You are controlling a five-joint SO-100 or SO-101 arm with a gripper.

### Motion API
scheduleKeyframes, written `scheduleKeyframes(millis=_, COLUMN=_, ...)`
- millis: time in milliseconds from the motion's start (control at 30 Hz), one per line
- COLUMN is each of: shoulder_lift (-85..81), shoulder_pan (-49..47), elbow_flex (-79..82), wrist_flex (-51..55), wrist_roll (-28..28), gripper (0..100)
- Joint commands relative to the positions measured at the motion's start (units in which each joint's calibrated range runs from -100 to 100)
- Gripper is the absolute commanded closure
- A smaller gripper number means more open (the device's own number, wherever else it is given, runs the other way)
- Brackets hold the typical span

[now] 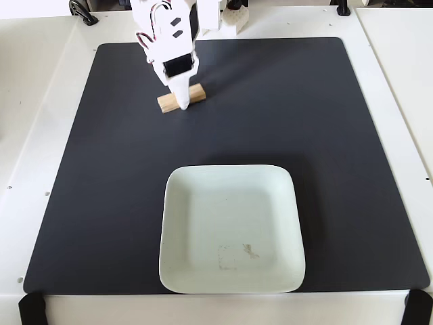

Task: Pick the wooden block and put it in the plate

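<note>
The gripper (182, 101) points down over the middle of the wooden block (180, 98), its white finger crossing the block's centre; whether the jaws are closed on it or merely straddling it cannot be told. The block lies flat on the black mat (325, 135) at about eleven o'clock. The plate (231, 229) sits well apart at six o'clock, holding nothing but a faint smudge.
</note>
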Motion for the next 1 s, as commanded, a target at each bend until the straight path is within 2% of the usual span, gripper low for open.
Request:
scheduleKeyframes(millis=0, shoulder_lift=-13.5, shoulder_pan=-1.2, elbow_flex=4.9, wrist_flex=-0.4, wrist_roll=5.3, gripper=99)
scheduleKeyframes(millis=267, shoulder_lift=-42.7, shoulder_pan=-1.5, elbow_flex=23.8, wrist_flex=-2.0, wrist_roll=18.3, gripper=99)
scheduleKeyframes(millis=367, shoulder_lift=-51.0, shoulder_pan=-4.9, elbow_flex=31.0, wrist_flex=-9.2, wrist_roll=23.9, gripper=99)
scheduleKeyframes(millis=500, shoulder_lift=-56.7, shoulder_pan=-9.0, elbow_flex=39.1, wrist_flex=-26.4, wrist_roll=29.3, gripper=99)
scheduleKeyframes(millis=700, shoulder_lift=-52.4, shoulder_pan=-13.4, elbow_flex=45.3, wrist_flex=-52.5, wrist_roll=29.8, gripper=99)
scheduleKeyframes(millis=867, shoulder_lift=-40.5, shoulder_pan=-15.7, elbow_flex=42.1, wrist_flex=-67.8, wrist_roll=29.7, gripper=99)
scheduleKeyframes(millis=967, shoulder_lift=-31.8, shoulder_pan=-17.1, elbow_flex=36.4, wrist_flex=-73.1, wrist_roll=29.7, gripper=99)
